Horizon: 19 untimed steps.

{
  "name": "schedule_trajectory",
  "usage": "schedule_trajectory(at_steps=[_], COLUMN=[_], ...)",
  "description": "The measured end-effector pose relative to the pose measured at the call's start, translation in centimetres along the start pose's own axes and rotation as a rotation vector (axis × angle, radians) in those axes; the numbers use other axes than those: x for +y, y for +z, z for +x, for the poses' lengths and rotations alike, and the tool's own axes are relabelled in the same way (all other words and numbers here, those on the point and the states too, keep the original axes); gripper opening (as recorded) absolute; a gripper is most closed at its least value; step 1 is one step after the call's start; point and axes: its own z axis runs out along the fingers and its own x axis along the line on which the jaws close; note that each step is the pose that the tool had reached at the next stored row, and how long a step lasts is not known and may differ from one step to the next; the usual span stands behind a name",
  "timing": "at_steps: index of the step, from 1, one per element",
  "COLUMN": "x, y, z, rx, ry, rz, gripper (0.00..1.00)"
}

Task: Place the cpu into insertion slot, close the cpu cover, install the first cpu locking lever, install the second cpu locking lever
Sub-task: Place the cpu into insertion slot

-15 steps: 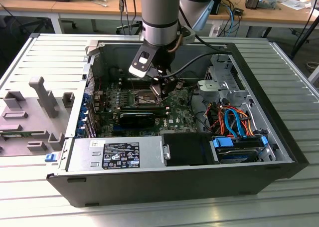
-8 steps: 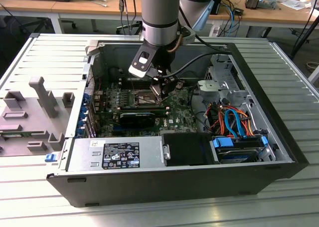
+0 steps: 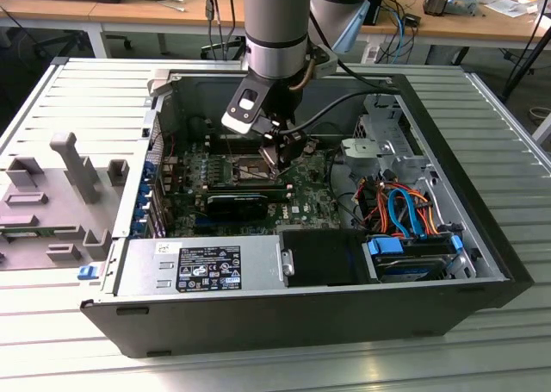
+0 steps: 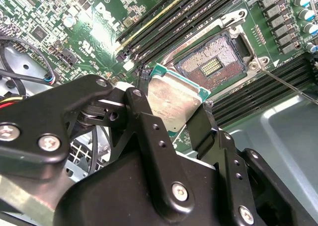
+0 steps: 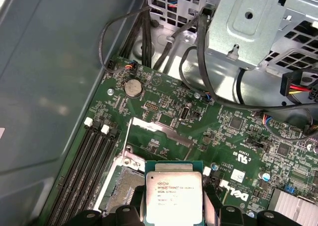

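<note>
The computer case [image 3: 258,323] lies open on the desk [image 3: 508,151], its walls ringing the green motherboard [image 5: 164,99]. Cables and a metal drive cage [image 5: 248,22] crowd one side. Long memory slots [image 5: 82,171] run just beside the insertion slot [image 4: 211,64]. The slot's pin field is bare, with open air above it. And there's the gripper [image 4: 171,112], down inside the case, fingers pinched onto opposite edges of the cpu [image 5: 174,196]. It holds the chip clear of the board, right by the slot's edge, not seated.
</note>
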Motion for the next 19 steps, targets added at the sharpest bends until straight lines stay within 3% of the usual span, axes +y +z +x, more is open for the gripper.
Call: schedule_trajectory(at_steps=[19], x=[0.0], y=[0.05], z=[0.0], rx=[-0.0038], ry=[0.038], rz=[-0.0005], gripper=[0.55])
